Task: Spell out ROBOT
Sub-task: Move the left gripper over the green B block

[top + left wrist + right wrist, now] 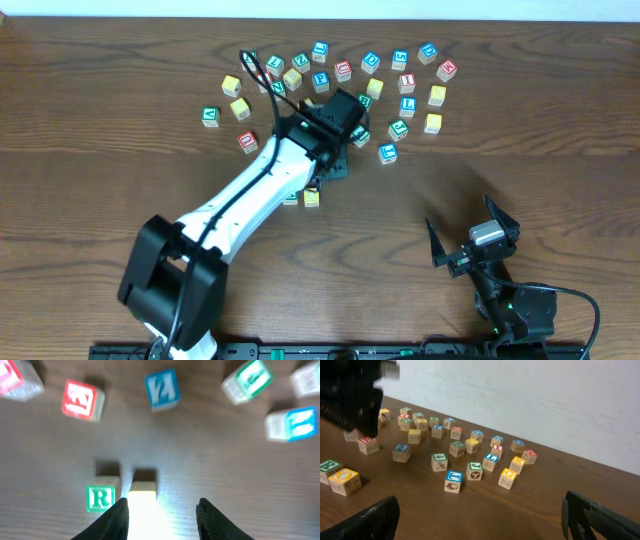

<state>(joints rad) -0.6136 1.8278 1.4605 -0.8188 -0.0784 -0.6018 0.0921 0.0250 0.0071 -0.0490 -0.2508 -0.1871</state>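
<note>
The green-letter R cube [100, 498] sits on the wood table with a yellow-faced cube [143, 489] close to its right. My left gripper [162, 512] is well above and behind the yellow cube. Its jaws are apart: the left fingertip is much higher than the cube and the right one stands well clear of it. Overhead, both cubes, R [291, 199] and yellow [312, 197], peek out from under the left arm, below the left gripper [332, 167]. The right wrist view shows the R cube [330, 468] and the yellow cube [344, 481] side by side. My right gripper [468, 236] is wide open and empty near the front right.
Several other alphabet cubes [340, 80] are scattered across the back of the table, among them a red one [80, 400], a blue one [162, 389] and a green one [248, 380]. A white wall [530, 400] stands behind the table.
</note>
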